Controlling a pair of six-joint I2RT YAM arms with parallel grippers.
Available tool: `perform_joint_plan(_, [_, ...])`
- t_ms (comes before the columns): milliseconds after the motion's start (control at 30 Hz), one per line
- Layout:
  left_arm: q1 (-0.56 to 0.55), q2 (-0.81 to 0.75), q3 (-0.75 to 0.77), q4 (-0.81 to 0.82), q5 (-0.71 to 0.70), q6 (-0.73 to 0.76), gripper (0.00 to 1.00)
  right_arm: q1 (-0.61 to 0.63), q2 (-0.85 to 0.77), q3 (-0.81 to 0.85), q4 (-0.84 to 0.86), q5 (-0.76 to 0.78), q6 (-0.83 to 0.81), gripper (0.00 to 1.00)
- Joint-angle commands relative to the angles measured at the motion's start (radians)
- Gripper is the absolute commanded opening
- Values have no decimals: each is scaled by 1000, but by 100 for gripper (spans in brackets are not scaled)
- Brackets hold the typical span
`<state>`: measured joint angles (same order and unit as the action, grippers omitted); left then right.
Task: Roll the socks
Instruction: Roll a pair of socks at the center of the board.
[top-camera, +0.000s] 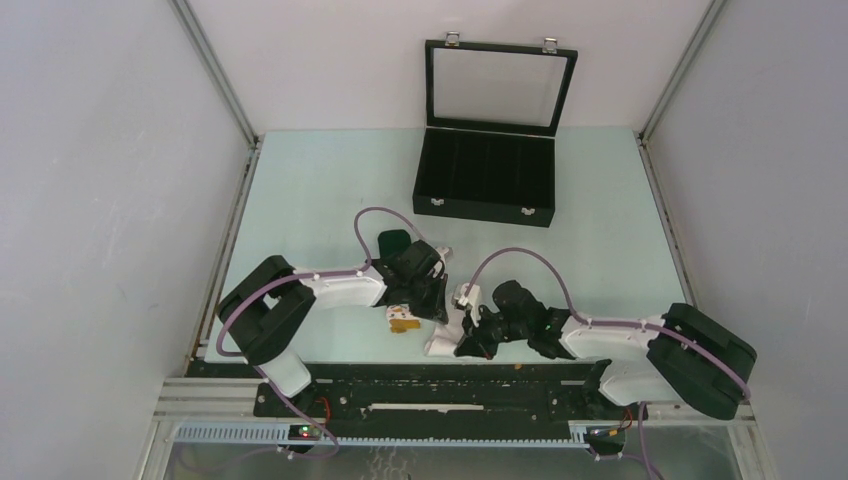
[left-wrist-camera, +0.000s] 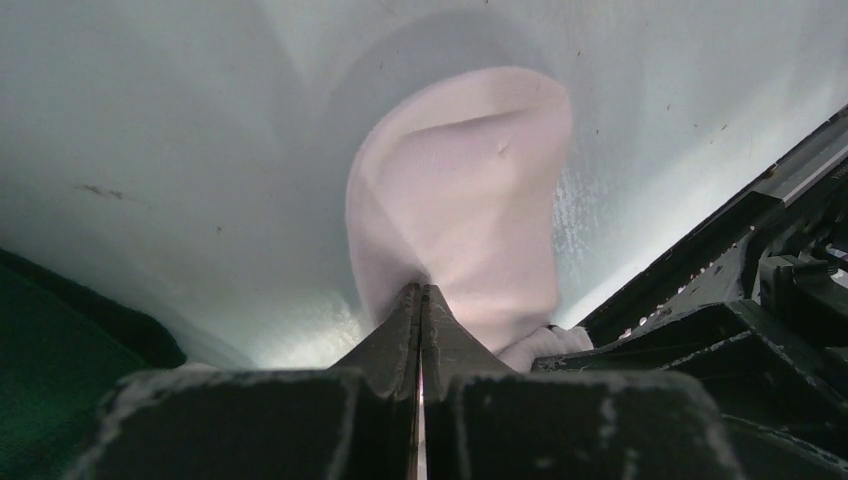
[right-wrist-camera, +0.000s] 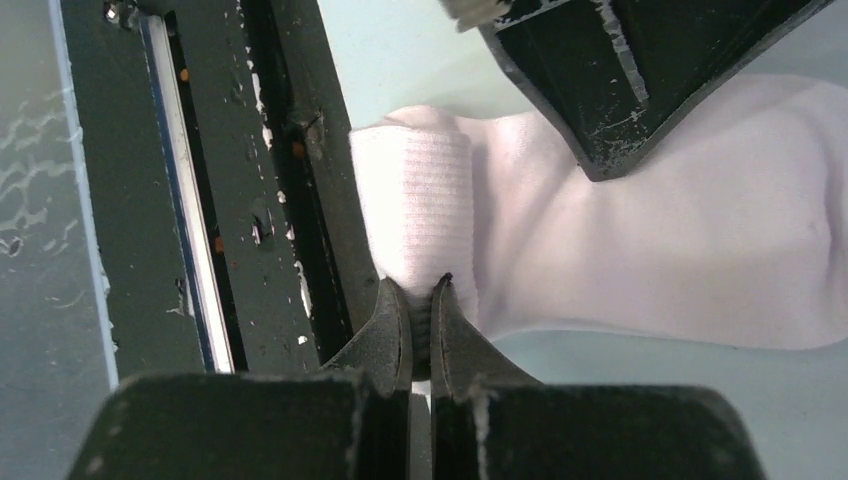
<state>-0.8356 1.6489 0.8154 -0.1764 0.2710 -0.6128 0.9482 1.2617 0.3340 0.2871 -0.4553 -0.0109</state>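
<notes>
The white sock (left-wrist-camera: 470, 190) lies flat near the table's front edge; its black stripes do not show. My left gripper (left-wrist-camera: 420, 292) is shut on one edge of it. My right gripper (right-wrist-camera: 420, 290) is shut on its ribbed cuff (right-wrist-camera: 420, 200), close to the front rail. In the top view the two grippers (top-camera: 437, 316) (top-camera: 466, 343) meet over the white sock (top-camera: 440, 347). The dark green sock (top-camera: 394, 240) lies under the left arm, its white-orange end (top-camera: 403, 321) showing beside the left gripper. It also shows in the left wrist view (left-wrist-camera: 40, 390).
An open black case (top-camera: 486, 180) with a glass lid stands at the back of the table. The black front rail (right-wrist-camera: 250, 200) runs right beside the sock's cuff. The left finger (right-wrist-camera: 620, 80) hangs over the sock in the right wrist view.
</notes>
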Motion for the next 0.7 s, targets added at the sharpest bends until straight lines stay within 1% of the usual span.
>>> perform_joint_plan(0, [3,-15,14,19,-74,4,0,-34,71,40,-37,-98,102,0])
perform_joint_plan(233, [1,-34,23,14,-66,10,0,-110,218,115,-108,-140,228,0])
perform_joint_plan(500, [2,-74,24,-3,-82,13,0,-187,268,115,-154,-152,305,0])
perform_joint_plan(667, [3,-93,18,3,-80,10,0,-204,310,106,-143,-182,344,0])
